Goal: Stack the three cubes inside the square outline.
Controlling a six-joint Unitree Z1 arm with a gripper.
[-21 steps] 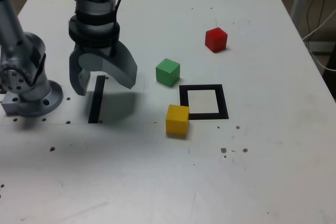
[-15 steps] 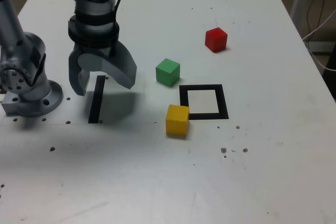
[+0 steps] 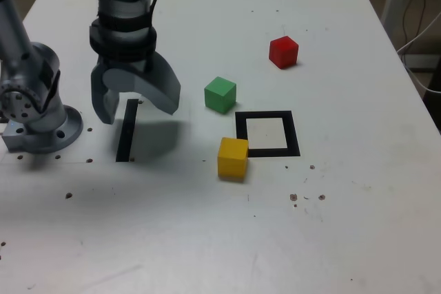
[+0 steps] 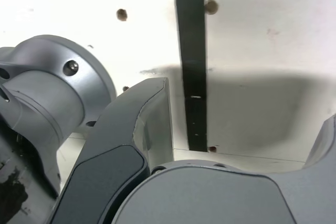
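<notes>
My gripper point(image 3: 134, 109) hangs open and empty over the table at the exterior view's left, its jaws spread wide above a straight black strip point(image 3: 126, 130). The green cube point(image 3: 220, 94) sits to its right, just beyond the square outline point(image 3: 267, 133), a thick black frame with a pale centre. Touching that frame's near-left corner is the yellow cube point(image 3: 233, 158). The red cube point(image 3: 283, 51) stands farther back and to the right. In the wrist view one finger point(image 4: 137, 129) and the black strip point(image 4: 192, 66) show; no cube appears there.
The arm's grey base point(image 3: 38, 111) is bolted at the exterior view's left edge, close beside the gripper. It also fills part of the wrist view point(image 4: 50, 98). Cables point(image 3: 417, 18) hang past the table's right edge. Small dark specks point(image 3: 306, 196) dot the near tabletop.
The gripper has barely shifted, a slight drift above the black strip. The cubes have not moved.
</notes>
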